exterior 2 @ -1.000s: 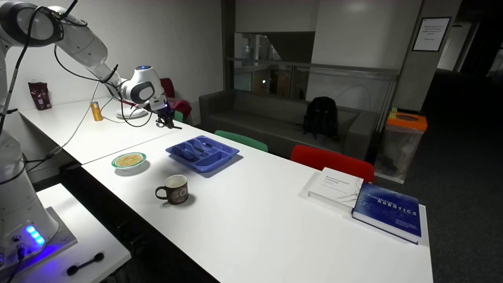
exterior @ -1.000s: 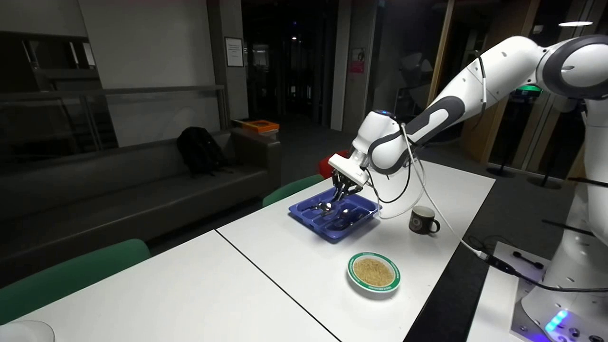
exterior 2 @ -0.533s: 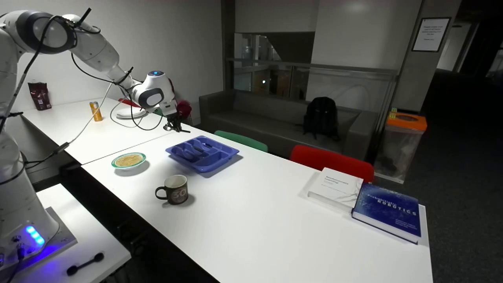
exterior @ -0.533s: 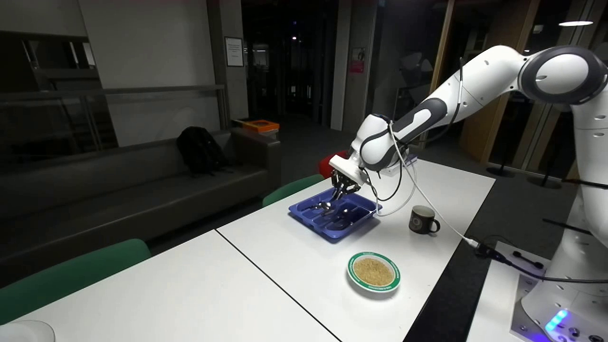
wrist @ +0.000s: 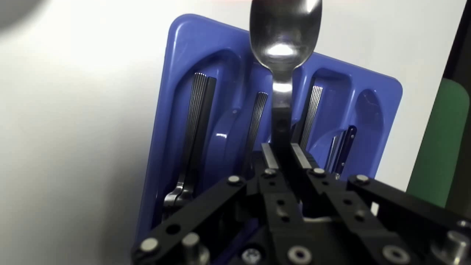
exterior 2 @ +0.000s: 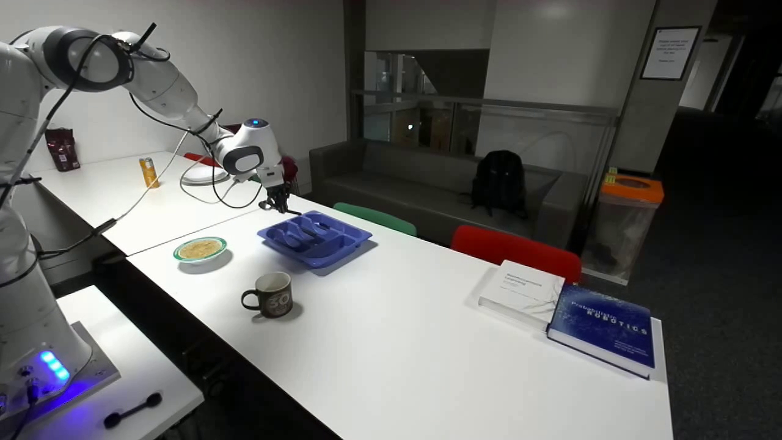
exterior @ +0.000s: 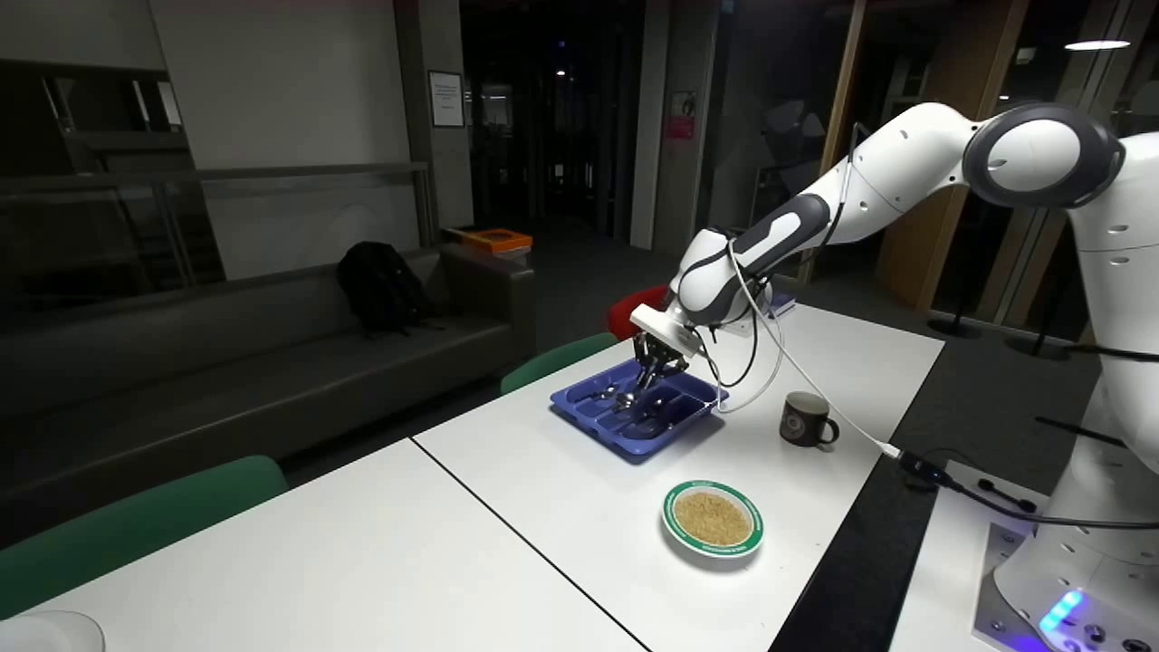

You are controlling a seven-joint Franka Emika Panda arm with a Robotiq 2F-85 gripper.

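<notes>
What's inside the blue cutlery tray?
In the wrist view, the tray holds ridged-handled utensils and, far right, a riveted dark handle. The gripper and the spoon it grips hide whatever lies behind them.

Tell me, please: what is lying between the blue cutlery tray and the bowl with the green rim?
Only bare white tabletop lies between the blue cutlery tray and the bowl; both exterior views show this.

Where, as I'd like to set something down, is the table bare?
A wide patch of table lies bare between the mug and the white book; another between the bowl and the white dishes. It's crowded at the tray: cutlery inside, the tool gripping a spoon close by.
</notes>
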